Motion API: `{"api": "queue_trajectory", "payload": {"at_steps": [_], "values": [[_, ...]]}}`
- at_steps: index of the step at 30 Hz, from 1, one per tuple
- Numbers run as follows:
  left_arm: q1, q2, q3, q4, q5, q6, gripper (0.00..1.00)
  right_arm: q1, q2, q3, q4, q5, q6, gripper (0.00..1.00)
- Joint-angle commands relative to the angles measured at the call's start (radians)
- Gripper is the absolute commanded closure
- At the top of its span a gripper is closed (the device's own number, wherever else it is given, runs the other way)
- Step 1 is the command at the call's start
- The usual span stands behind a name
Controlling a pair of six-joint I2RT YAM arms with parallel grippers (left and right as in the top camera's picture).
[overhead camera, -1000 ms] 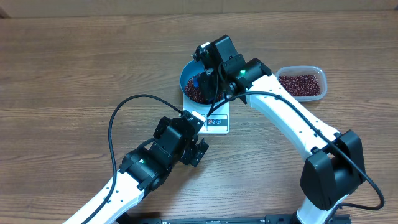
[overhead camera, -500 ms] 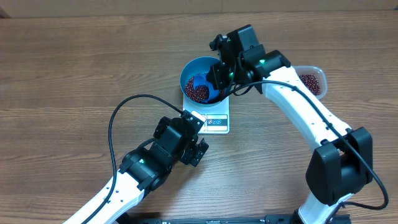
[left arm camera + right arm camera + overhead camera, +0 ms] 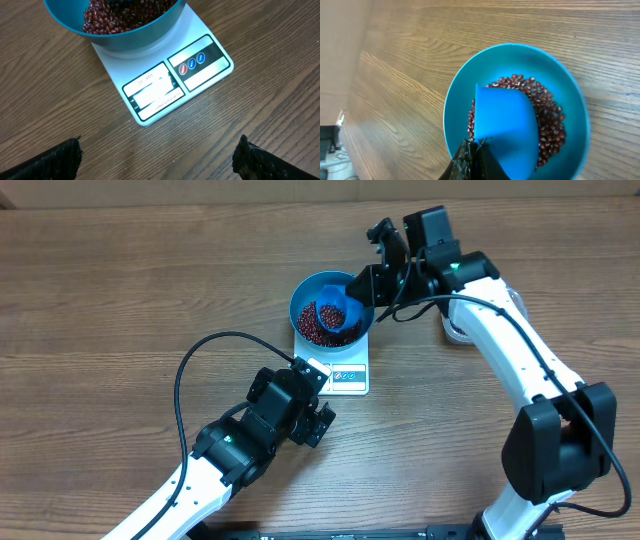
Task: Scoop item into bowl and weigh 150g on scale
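The surface [image 3: 100,300] is brown wood-grain board and fills almost the whole overhead view; a paler strip runs along its far edge. A black cable [image 3: 185,380] loops over the left arm.

Left pincer [image 3: 157,159]: the jaws stand fully apart and hold nothing. Both fingertips [image 3: 55,160] hang above bare wood, just in front of the display edge of the scale [image 3: 345,377].

The white scale lies flat near the centre of the surface. The blue bowl [image 3: 300,295] stands on its far half, with the display window and three round buttons left uncovered. The red-brown beans [image 3: 312,328] lie heaped in the bottom of the bowl.

Right pincer [image 3: 375,280]: the jaws are closed on the handle of the small blue scoop [image 3: 335,312]. The scoop head sits over the beans, inside the bowl rim at its right side.

A clear tub [image 3: 452,332] lies right of the bowl, mostly hidden by the right arm.
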Motion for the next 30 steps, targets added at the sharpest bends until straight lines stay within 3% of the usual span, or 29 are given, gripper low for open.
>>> {"api": "queue_trajectory", "payload": {"at_steps": [1,30], "values": [[0.005,-0.007,-0.012,0.003,-0.014,0.020,0.00,-0.031,-0.001,0.020,0.004,-0.049,0.013,0.96],[0.005,-0.007,-0.012,0.004,-0.013,0.020,0.00,-0.039,-0.050,0.022,0.004,0.008,0.013,0.96]]}}
